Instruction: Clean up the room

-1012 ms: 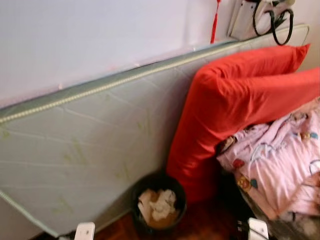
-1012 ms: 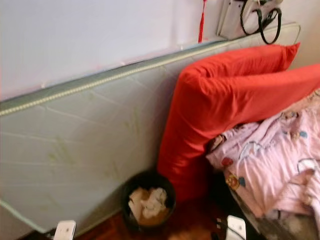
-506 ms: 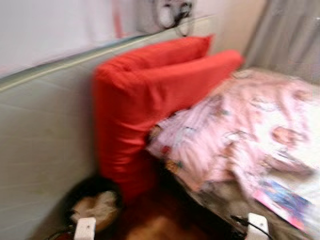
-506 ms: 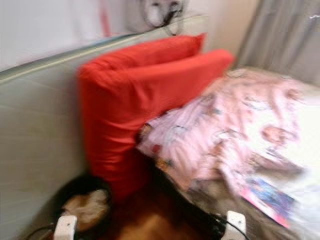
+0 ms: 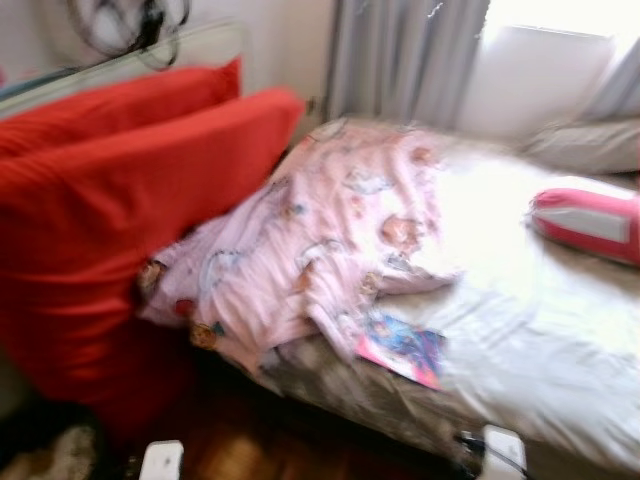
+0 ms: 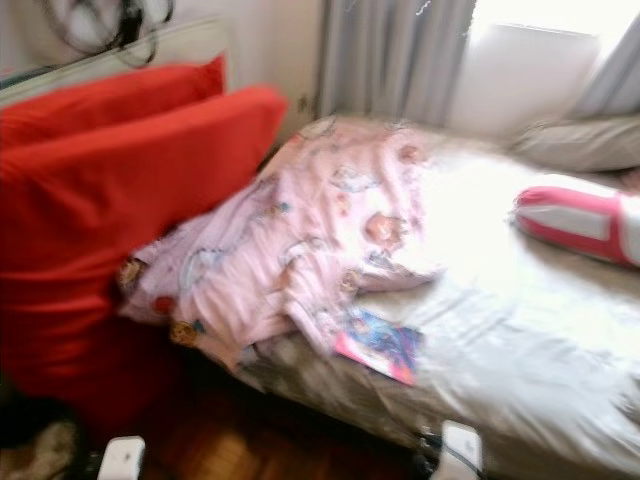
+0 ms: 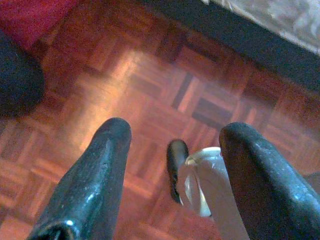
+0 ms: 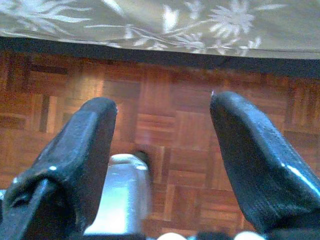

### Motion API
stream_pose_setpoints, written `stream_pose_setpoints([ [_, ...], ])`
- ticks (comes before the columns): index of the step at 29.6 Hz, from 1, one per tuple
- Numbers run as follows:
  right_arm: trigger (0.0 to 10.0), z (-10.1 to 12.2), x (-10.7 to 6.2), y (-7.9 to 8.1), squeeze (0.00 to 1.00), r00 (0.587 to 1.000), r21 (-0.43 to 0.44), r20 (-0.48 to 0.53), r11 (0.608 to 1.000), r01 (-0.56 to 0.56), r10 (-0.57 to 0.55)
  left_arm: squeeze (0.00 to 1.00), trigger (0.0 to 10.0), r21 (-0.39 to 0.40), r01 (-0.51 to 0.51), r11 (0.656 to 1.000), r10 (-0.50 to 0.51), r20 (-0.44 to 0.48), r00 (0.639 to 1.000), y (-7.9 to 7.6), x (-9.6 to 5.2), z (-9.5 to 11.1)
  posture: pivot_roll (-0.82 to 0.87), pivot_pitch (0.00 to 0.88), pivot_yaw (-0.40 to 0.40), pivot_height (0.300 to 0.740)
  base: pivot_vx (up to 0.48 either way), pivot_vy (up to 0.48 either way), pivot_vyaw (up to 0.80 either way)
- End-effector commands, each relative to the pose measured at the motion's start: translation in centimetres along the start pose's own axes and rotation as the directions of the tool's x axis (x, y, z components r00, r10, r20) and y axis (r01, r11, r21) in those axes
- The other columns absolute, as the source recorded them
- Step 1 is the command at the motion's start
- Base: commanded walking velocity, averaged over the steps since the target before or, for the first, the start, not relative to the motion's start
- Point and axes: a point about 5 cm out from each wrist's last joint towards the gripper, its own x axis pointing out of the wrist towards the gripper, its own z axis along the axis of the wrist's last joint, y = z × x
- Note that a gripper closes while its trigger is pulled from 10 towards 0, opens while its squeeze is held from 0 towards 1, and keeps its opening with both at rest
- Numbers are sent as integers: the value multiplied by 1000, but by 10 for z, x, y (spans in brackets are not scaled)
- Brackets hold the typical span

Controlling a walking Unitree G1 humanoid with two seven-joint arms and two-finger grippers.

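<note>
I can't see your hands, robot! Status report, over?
Both pincers open, empty, hanging over floor: left pincer, right pincer. Pink blanket rumpled on bed, booklet at its edge. Nothing blocking.

1. Bed [image 5: 520, 350] is standing ahead and right, curtain [image 5: 400, 60] hanging behind it.
2. Blanket [image 5: 320, 240] is lying bunched on the bed's left part.
3. Book [image 5: 402, 346] is lying on the bed's near edge, just beside the blanket.
4. Cushions [image 5: 110, 200] are leaning left of the bed.
5. Pillow [image 5: 588, 222] is lying at far right.

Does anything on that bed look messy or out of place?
Yes. The pink blanket lies bunched in a heap, spilling over the bed's edge, and a colourful booklet sits askew beside it near the mattress edge.
</note>
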Motion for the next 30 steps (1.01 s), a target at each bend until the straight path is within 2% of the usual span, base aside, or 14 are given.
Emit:
stream_pose_setpoints([
  [1,10000,4,0,-7,0,1000,7,15,1000,19,-19,0,10000,4,11,1000,-11,-12,1000,-5,1,-1,101,0,-6,740,0,-446,0],
  [28,10000,4,0,-7,0,1000,25,9,999,23,-23,0,10000,19,32,999,-31,-16,999,-7,2,-1,70,0,12,740,0,-446,0],
  [30,10000,3,0,-7,0,1000,24,3,999,21,-21,0,10000,20,32,999,-32,-18,999,-7,1,-1,67,0,14,740,0,-446,-525],
])
